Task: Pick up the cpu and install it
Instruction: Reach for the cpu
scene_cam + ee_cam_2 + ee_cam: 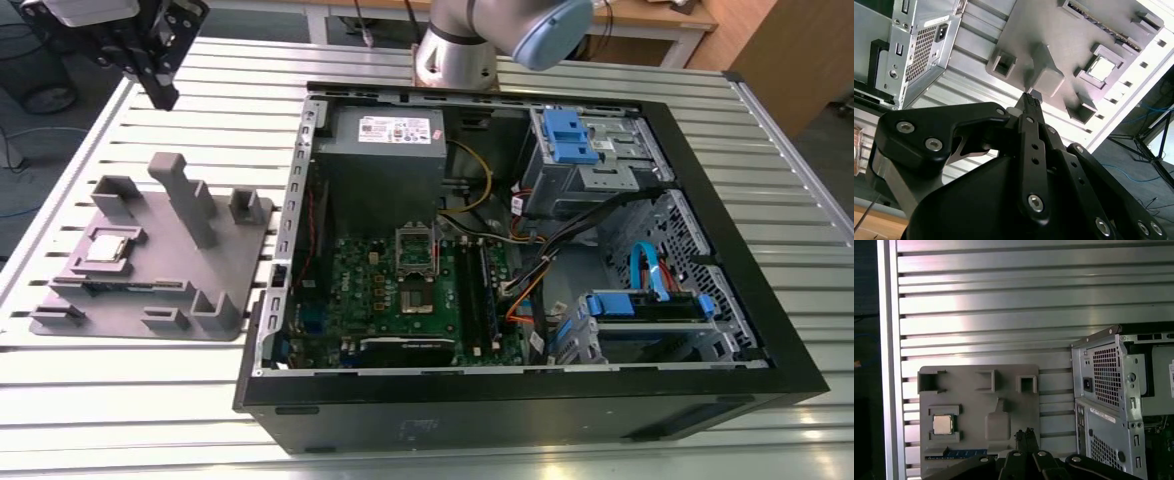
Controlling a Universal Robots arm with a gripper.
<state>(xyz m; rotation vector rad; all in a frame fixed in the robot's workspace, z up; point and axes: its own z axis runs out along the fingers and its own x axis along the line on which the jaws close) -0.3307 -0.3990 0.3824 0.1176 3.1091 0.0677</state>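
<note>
- Over the far side of the slatted aluminium table (pixel 134 400), at the exterior view's upper left, hangs the black, link-jointed gripper (pixel 167 98). It points downward with open air all around its tips.
- In both wrist views its two narrow fingers (pixel 1026 107) (pixel 1029 432) are drawn together tip to tip, with nothing held between them.
- Below the gripper lies the large grey plastic tray (pixel 227 250) with upright posts. In the second wrist view the fingertips line up with the tallest rectangular post (pixel 1046 80) but stay well above it, not touching.
- The small flat square cpu (pixel 110 248) (pixel 1102 68) (pixel 942 424), with its pale silvery metal top, lies flat in a raised square frame on the tray. It is off to one side of the fingertips' line, past the tall post, and untouched.
- Low walls bracket the chip's pocket on two opposite sides. The space above it is open, and the tall post stands between it and the tray's side nearest the case.
- Beside the tray, further from the gripper, stands the open black computer case (pixel 694 160), lying on its side. Only a narrow strip of bare slats separates the tray's edge from the case's metal rim.
- Inside the case, well apart from the gripper, the dark rectangular socket frame (pixel 415 248) sits on the green circuit board (pixel 374 290). The grey power supply box (pixel 384 150) stands on one side of it and loose coloured cables (pixel 467 195) are close on another.
- Beyond the tray, the first wrist view shows a wide run of bare table slats.
</note>
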